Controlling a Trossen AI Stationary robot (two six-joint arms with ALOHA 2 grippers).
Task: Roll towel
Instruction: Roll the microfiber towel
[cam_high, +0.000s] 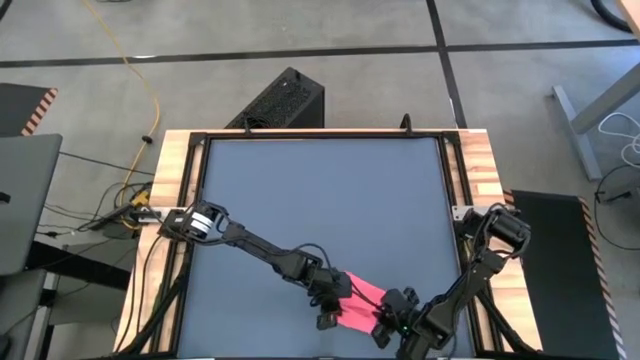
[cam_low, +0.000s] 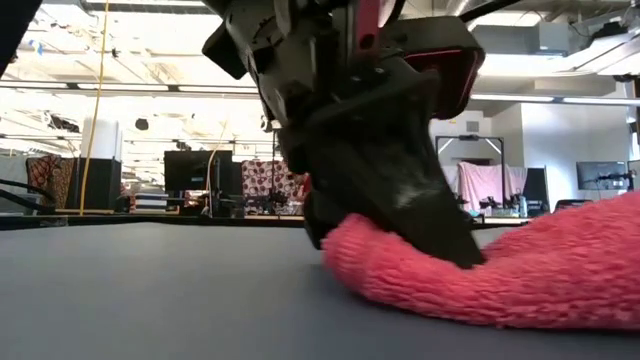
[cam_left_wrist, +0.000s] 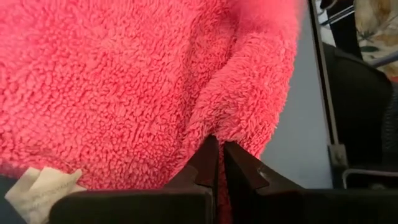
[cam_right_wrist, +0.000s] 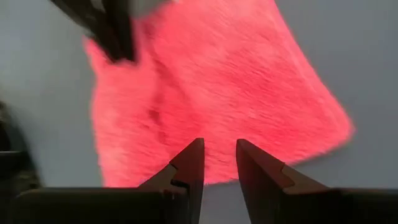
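Note:
The pink towel lies bunched on the dark grey tabletop, close to its near edge. A white label shows at one of its edges. My left gripper is at the towel's left end, shut on it, and shows in the low view as a dark mass coming down onto the cloth. My right gripper stands open just off the towel's near-right edge, with nothing between its fingers. My left gripper pinches a raised fold of the towel between its two fingers, at the towel's left end. The fingers come slanting down from above and from the table's left. The towel lies slack on the table around the hold.
The table's near edge runs right beside the towel and both grippers. Wooden side rails flank the tabletop, and a black box stands on the floor beyond the far edge. The far half of the tabletop is bare.

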